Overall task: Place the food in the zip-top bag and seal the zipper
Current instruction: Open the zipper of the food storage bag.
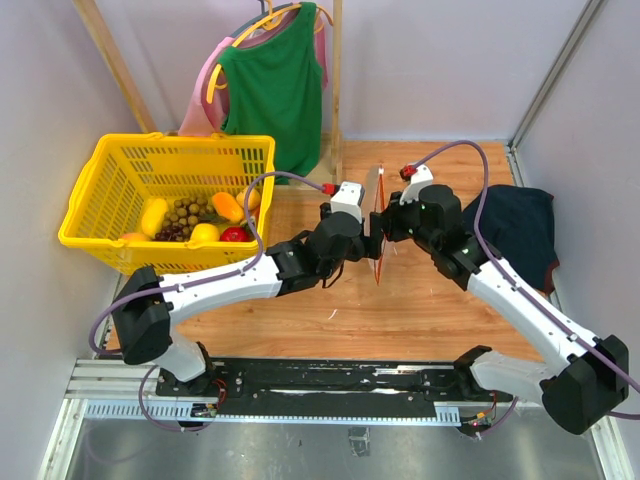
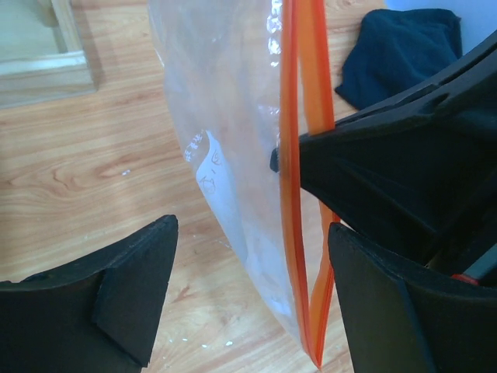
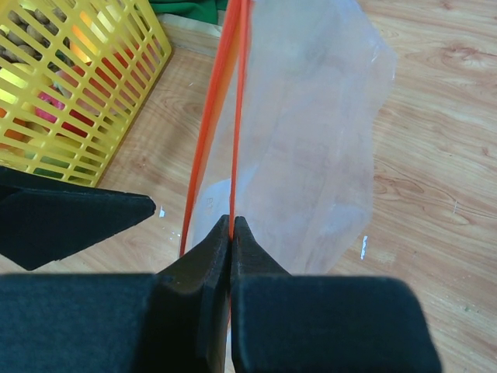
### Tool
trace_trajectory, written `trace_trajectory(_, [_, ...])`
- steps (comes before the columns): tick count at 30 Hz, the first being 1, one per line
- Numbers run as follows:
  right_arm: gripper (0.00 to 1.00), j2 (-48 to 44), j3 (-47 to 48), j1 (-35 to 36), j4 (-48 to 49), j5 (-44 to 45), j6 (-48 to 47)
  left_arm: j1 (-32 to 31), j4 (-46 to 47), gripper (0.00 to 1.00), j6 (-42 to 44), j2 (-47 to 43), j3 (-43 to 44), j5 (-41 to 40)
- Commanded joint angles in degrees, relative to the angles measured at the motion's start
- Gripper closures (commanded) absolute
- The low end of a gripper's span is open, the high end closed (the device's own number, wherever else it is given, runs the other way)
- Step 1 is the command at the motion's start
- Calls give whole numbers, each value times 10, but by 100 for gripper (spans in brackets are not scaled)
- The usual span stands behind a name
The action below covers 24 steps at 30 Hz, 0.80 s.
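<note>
The clear zip-top bag (image 3: 311, 148) hangs on edge above the wooden table between my two grippers; it also shows in the left wrist view (image 2: 225, 148). Its red-orange zipper (image 1: 379, 225) is parted into two strips. My right gripper (image 3: 232, 227) is shut on one zipper strip (image 3: 243, 93) and holds the bag up. My left gripper (image 2: 252, 233) is open, its jaws on either side of the bag and zipper (image 2: 293, 194), not touching. The food (image 1: 205, 220), yellow, orange and red pieces, lies in the yellow basket (image 1: 110, 170). No food is visible in the bag.
A dark navy cloth heap (image 1: 520, 225) lies at the right; it also shows in the left wrist view (image 2: 404, 47). A green shirt (image 1: 275, 85) hangs on a wooden rack at the back. The basket also shows in the right wrist view (image 3: 78, 85).
</note>
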Motion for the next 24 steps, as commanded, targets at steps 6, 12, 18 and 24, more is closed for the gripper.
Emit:
trace_trajectory(6, [99, 2, -6, 15, 10, 8, -13, -14, -49, 28, 43, 23, 47, -125])
trace_trajectory(12, [99, -1, -6, 15, 8, 14, -15, -14, -72, 43, 46, 14, 41, -148])
trace_trajectory(18, [99, 0, -6, 15, 8, 12, -15, -13, -79, 57, 45, -2, 30, -157])
trace_trajectory(24, [99, 2, -6, 15, 13, -4, -11, -5, -77, 66, 44, -4, 31, -126])
